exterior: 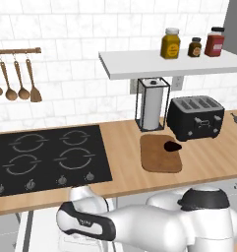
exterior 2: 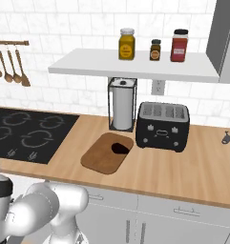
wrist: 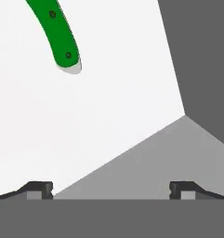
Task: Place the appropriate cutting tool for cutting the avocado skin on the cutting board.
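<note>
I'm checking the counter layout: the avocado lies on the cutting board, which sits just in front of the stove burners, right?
Not quite. The avocado does lie on the cutting board, but the board sits in front of the paper towel holder and toaster, right of the stove, as the left base view shows.

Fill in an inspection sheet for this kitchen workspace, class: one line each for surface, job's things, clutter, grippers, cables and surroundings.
Surface: wooden counter with black cooktop.
Job's things: avocado lies on the cutting board; green knife handle on a white surface in the hand view.
Clutter: toaster, paper towel holder, peeler.
Grippers: gripper open, holding nothing.
Cables: nothing seen.
Surroundings: shelf with three jars; utensils hang on a wall rail.
</note>
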